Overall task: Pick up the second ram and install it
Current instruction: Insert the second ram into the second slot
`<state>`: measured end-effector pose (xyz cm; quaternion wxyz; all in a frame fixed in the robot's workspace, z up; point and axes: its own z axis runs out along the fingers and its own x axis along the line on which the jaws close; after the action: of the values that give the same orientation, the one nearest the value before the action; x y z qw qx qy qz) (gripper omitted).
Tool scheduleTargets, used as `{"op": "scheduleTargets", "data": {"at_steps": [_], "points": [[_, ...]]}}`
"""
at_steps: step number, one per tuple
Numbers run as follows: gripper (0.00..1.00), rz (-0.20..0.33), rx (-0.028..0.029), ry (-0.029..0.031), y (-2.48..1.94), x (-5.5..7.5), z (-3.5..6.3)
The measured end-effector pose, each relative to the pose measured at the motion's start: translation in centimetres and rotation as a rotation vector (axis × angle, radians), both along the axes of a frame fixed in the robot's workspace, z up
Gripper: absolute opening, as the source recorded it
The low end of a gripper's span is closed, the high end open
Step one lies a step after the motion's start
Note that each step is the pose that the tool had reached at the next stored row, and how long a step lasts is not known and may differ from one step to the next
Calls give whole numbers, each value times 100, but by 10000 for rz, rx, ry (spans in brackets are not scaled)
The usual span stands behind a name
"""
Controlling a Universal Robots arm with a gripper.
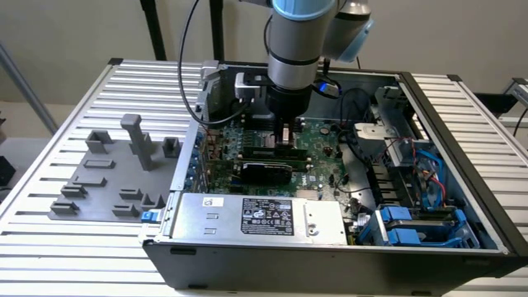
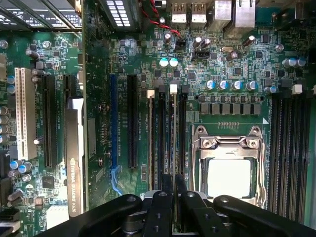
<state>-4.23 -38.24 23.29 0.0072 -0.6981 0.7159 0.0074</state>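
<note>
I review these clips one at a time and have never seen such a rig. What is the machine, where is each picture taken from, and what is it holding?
The machine is a single robot arm reaching down into an open computer case that sits on a slatted table. One picture comes from a camera off to the side; the other from a camera on the arm's wrist, looking straight down at the green motherboard. At the arm's tip is the pincer, closed on a thin green memory stick, seen edge-on and lined up over the row of memory slots beside the silver processor socket. On the table, to the exterior view's left of the case, lies a grey holder tray.
</note>
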Motion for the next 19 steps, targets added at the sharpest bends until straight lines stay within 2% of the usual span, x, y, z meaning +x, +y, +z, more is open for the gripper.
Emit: {"op": "scheduleTargets", "data": {"at_steps": [19], "points": [[13, 8, 0, 0, 0, 13, -33]]}}
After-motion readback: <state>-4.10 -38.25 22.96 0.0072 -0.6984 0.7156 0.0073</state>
